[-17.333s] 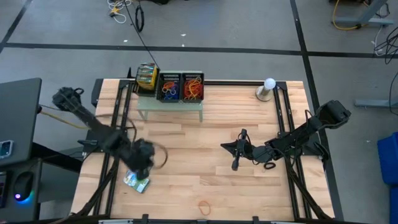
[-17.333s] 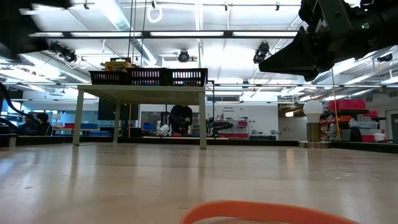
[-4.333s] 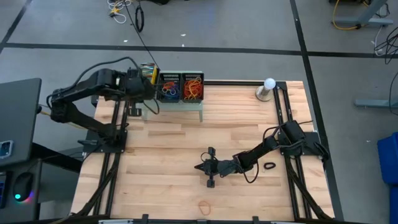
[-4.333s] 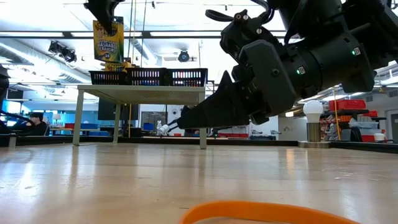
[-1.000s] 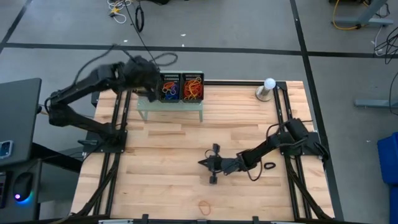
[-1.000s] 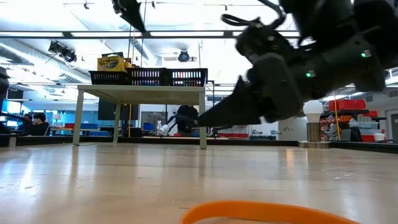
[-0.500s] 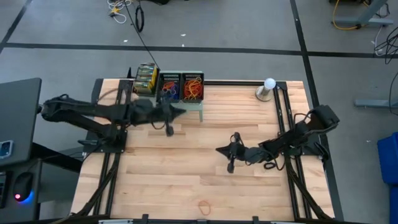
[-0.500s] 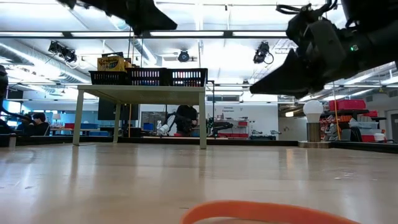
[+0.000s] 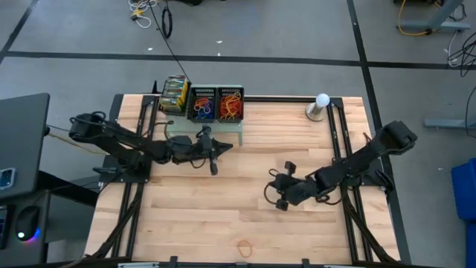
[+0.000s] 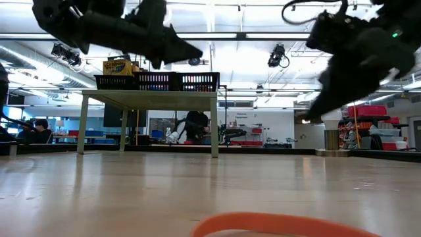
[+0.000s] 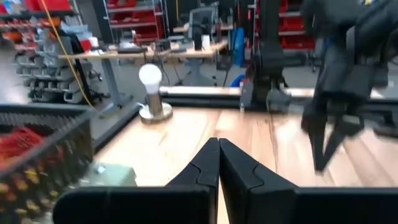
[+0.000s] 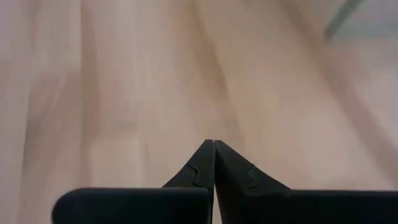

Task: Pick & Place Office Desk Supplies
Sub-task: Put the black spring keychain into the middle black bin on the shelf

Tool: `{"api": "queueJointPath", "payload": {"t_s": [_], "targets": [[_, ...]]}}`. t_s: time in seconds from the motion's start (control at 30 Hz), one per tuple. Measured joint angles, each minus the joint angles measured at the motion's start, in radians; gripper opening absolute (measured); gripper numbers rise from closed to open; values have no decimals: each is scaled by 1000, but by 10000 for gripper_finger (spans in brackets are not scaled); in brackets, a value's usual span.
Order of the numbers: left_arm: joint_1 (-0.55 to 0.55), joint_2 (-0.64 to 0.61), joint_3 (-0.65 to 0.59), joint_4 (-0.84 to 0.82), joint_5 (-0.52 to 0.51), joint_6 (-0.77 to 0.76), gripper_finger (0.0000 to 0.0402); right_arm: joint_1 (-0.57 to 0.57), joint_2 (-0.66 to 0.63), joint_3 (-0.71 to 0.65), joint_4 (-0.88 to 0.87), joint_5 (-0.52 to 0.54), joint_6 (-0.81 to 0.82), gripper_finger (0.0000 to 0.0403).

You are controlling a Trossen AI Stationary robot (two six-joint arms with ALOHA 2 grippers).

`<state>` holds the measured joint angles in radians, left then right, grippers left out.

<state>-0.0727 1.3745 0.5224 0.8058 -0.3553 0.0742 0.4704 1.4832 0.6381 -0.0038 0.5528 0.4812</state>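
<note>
Orange rubber band [image 9: 244, 243] lies flat near tabletop [image 9: 223, 216] front edge | soft, light, likely pinched at one strand | left gripper [image 11: 218, 163] and right gripper [image 12: 214, 163] fingers closed, empty

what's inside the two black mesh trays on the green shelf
The right tray holds tangled rubber bands, mostly orange and red; the left one holds what look like scissors with looped handles, and some blue items. Anything beneath the tangles is covered.
</note>
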Motion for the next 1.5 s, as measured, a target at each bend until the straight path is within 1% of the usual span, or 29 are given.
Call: {"api": "queueJointPath", "payload": {"t_s": [0.13,0.27,0.33,0.47,0.6,0.67,0.8,0.9,1.1,1.23,1.33,1.43,1.5], "targets": [[-5,62,0,27,4,-2,9,5,-38,100,-402,-165,121,8],[-19,101,0,75,22,-2,9,7,-50,151,-671,-321,229,29],[-22,116,0,106,25,-2,9,16,-53,164,-777,-359,272,47],[-26,138,0,140,52,-2,9,50,-53,169,-935,-384,357,90],[-24,147,0,171,72,7,9,95,-53,169,-1036,-450,427,127],[-24,147,0,192,71,25,9,122,-53,168,-1042,-464,431,141],[-23,147,0,220,69,47,9,156,-53,140,-985,-486,446,159],[-23,147,0,238,70,49,9,176,-53,103,-965,-509,445,160],[-23,147,0,247,69,57,9,210,-53,19,-965,-588,439,150],[-23,147,0,247,69,68,9,224,-57,-41,-903,-610,442,140],[-23,147,0,243,69,50,9,223,-59,-67,-869,-618,451,125],[-19,148,0,241,71,-26,9,223,-56,-60,-872,-615,453,99],[-16,148,0,239,71,-55,9,224,-56,-48,-873,-612,449,75]]}}
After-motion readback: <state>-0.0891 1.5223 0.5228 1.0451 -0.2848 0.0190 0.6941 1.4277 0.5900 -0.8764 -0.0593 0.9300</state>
